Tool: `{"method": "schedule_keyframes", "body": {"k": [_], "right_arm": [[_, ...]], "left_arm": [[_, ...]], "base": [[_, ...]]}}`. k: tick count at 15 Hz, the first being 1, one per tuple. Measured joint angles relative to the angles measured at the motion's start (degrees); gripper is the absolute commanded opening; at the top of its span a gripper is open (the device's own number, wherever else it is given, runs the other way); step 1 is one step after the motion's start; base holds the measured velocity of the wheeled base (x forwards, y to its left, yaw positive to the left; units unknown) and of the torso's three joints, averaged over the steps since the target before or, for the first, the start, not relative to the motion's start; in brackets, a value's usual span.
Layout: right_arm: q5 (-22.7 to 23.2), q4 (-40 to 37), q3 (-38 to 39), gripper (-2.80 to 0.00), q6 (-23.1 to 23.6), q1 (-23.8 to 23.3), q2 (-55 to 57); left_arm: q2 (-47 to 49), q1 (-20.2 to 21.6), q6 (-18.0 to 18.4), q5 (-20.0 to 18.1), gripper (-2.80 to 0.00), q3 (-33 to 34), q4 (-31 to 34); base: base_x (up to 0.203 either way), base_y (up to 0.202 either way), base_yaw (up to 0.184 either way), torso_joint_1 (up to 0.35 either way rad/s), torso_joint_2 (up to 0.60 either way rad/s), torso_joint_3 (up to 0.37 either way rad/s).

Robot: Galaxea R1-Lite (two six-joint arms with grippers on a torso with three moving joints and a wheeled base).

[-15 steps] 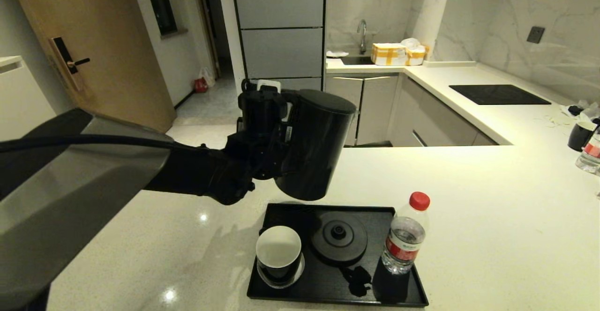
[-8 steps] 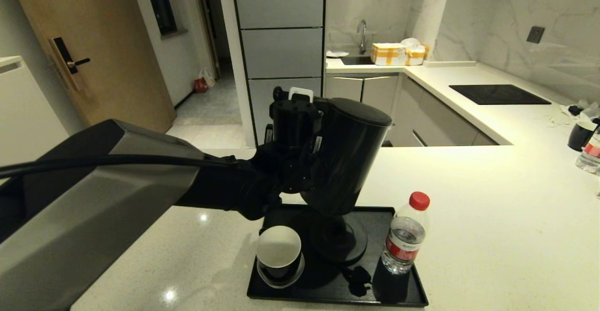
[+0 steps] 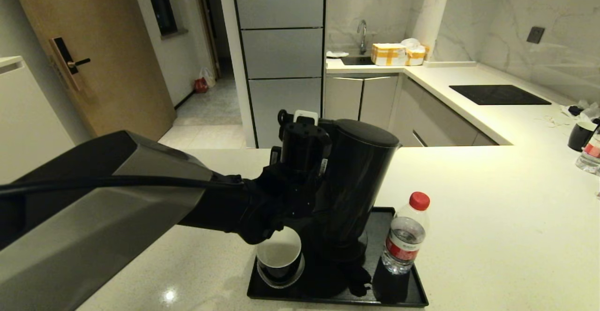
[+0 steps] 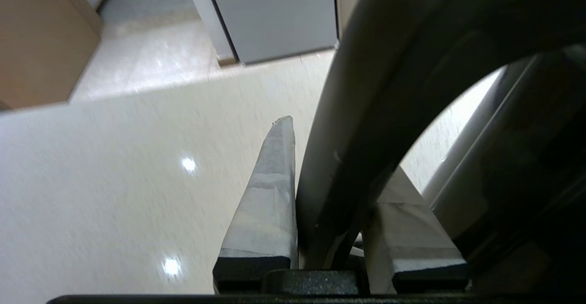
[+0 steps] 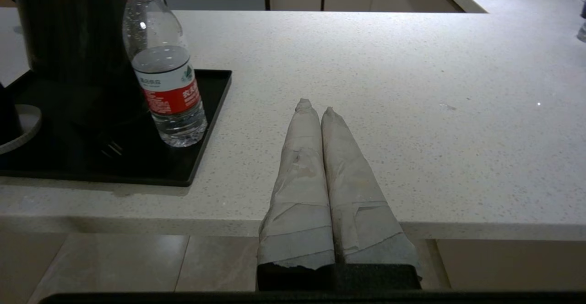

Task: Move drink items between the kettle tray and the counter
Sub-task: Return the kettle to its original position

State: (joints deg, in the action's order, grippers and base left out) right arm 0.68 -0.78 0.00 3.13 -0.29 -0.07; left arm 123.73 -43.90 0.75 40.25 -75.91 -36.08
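At frame centre, I'm keeping the left gripper (image 3: 311, 161) clamped on the tall glossy black kettle (image 3: 354, 184), centring it squarely over the flat black tray (image 3: 403, 292).

The kettle (image 3: 354, 187) hides the tray's (image 3: 408, 285) base disc.

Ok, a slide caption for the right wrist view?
Parked right gripper, jaws shut, at the counter edge beside the kettle tray holding a bottle.
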Motion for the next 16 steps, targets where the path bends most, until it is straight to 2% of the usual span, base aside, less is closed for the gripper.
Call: {"method": "schedule_keyframes", "body": {"k": [2, 16], "right_arm": [[0.0, 0.0, 0.0, -2.8, 0.0, -0.1, 0.0], [0.0, 0.0, 0.0, -2.8, 0.0, 0.0, 0.0]], "left_arm": [[0.1, -0.1, -0.9, -0.3, -2.8, 1.2, 0.3], [2.9, -2.8, -1.4, -0.4, -2.8, -0.1, 0.1]], "base": [[0.0, 0.0, 0.0, 0.0, 0.0, 0.0], [0.0, 0.0, 0.0, 0.0, 0.0, 0.0]]}}
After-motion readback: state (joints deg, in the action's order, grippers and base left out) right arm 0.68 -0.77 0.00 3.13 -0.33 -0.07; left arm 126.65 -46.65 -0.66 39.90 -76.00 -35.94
